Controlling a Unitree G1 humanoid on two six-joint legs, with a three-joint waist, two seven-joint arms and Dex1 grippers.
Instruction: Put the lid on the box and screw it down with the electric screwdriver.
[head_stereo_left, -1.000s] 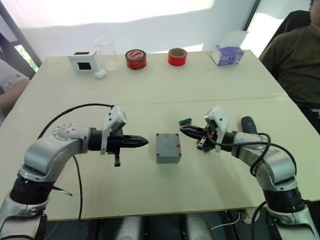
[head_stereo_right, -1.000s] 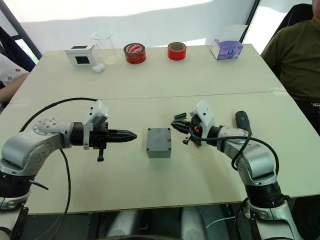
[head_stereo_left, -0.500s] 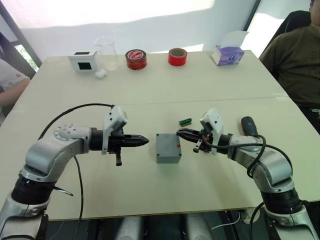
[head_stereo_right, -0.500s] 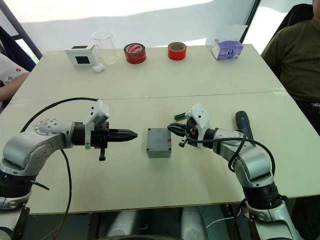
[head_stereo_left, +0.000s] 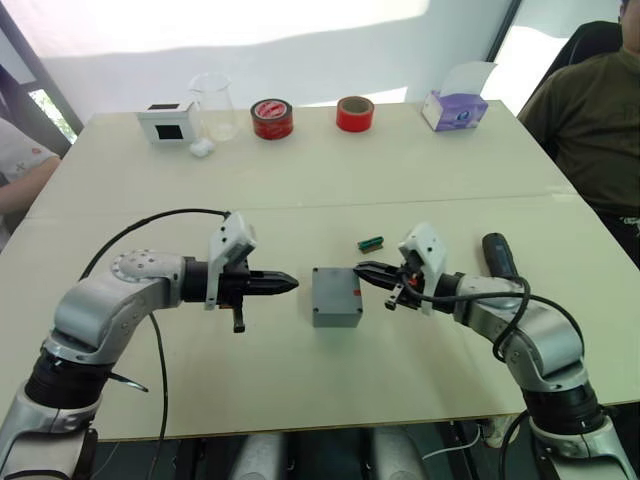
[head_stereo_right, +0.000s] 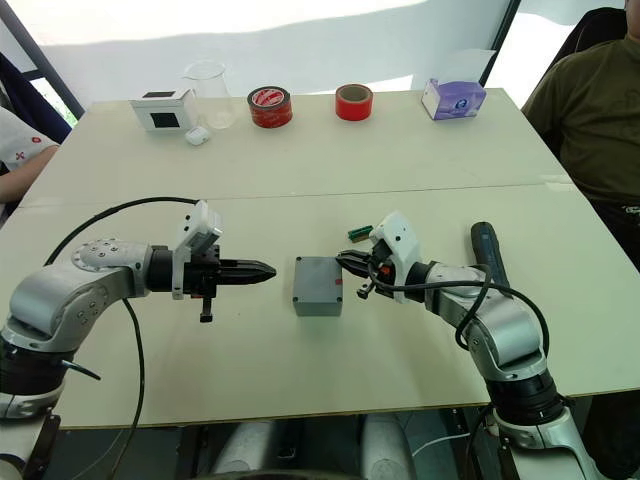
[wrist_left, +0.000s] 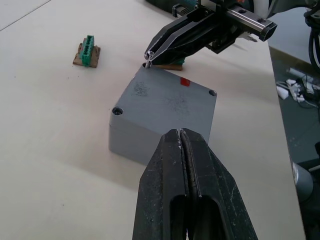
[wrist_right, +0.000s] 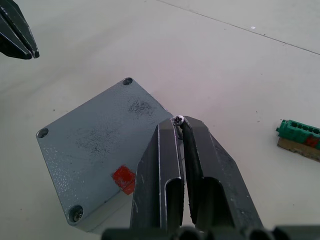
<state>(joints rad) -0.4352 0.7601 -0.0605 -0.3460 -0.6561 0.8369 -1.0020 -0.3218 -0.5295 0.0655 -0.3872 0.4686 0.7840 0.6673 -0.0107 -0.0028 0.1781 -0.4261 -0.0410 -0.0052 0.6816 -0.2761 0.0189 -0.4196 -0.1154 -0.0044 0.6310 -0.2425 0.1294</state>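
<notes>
The right gripper (wrist_right: 178, 121) pinches what looks like a small screw (wrist_right: 178, 119) over the box (head_stereo_left: 335, 296) corner; the left gripper (wrist_left: 182, 134), fingers together, hovers beside the box.

Person (head_stereo_left: 590, 120), upper right of frame: cut off by the edge. Second person (head_stereo_left: 22, 165), far left: mostly cut off. Box (wrist_right: 105, 145): far right corner hidden behind right gripper (wrist_right: 178, 120); interior unseen beneath lid.

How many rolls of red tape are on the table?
2. Both rolls stand near the table's far edge: the red-and-black one just right of the clear beaker, the plain red one further right, towards the purple tissue box.
</notes>
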